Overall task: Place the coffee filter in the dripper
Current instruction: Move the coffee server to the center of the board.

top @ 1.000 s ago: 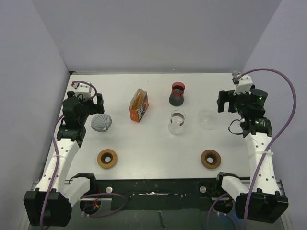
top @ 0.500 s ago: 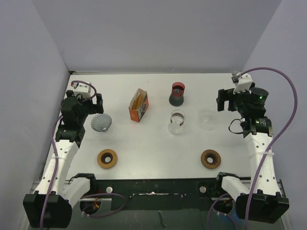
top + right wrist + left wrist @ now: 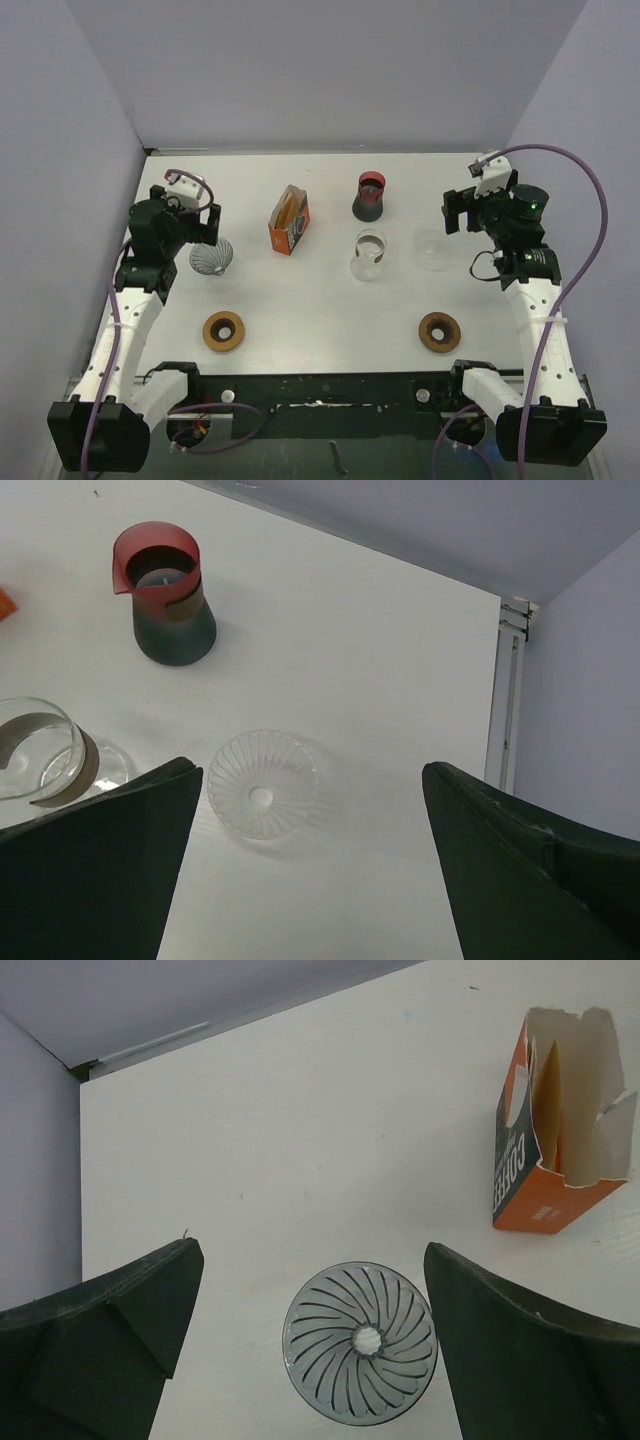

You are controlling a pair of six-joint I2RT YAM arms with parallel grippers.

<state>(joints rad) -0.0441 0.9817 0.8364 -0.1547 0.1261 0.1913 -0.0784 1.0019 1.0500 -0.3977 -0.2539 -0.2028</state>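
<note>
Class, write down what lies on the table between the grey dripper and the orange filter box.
Nothing: only bare table separates the grey dripper and the orange filter box, as the left wrist view shows.

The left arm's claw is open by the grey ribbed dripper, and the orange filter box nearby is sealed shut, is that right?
Not quite: the orange filter box is open at the top, flaps standing up, as the left wrist view shows. The rest holds: the left gripper is open by the grey ribbed dripper.
</note>
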